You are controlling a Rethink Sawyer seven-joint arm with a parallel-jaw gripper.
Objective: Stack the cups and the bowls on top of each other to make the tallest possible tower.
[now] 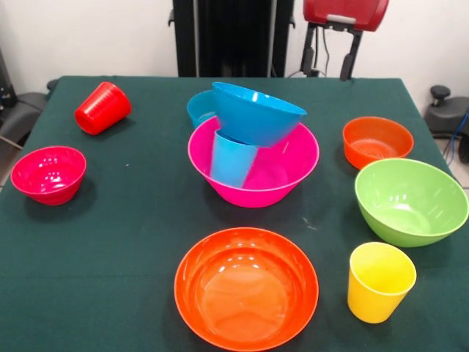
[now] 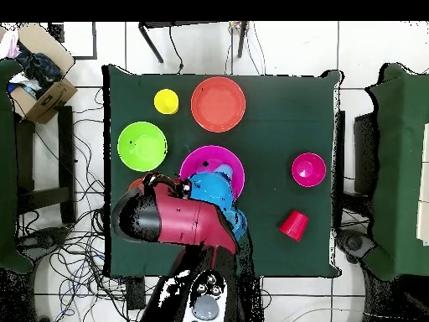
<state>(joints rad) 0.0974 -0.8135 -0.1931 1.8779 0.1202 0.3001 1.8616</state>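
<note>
- The tower (image 1: 253, 150) is barely started: a big pink bowl (image 1: 282, 180) as base, a light blue cup (image 1: 233, 160) standing inside it, and a big blue bowl (image 1: 258, 114) perched tilted on that cup.
- Everything else sits loose around the pink bowl. The large orange bowl (image 1: 246, 287) is in front of it, the green bowl (image 1: 410, 201) and yellow cup (image 1: 379, 281) off to one side, and the small orange bowl (image 1: 377, 141) beyond the green one.
- On the other side are the small red bowl (image 1: 48, 173) and the red cup (image 1: 102, 108), tipped over. A small blue bowl (image 1: 199, 108) peeks out behind the tower.
- So most of the stacking looks still to do.
- It's all glossy, smooth plastic: round bowls, tapered cups, on a dark green cloth tabletop (image 1: 132, 242).
- The arm (image 2: 180, 220) hangs over the tower in the overhead view, and the gripper is open and empty.
</note>
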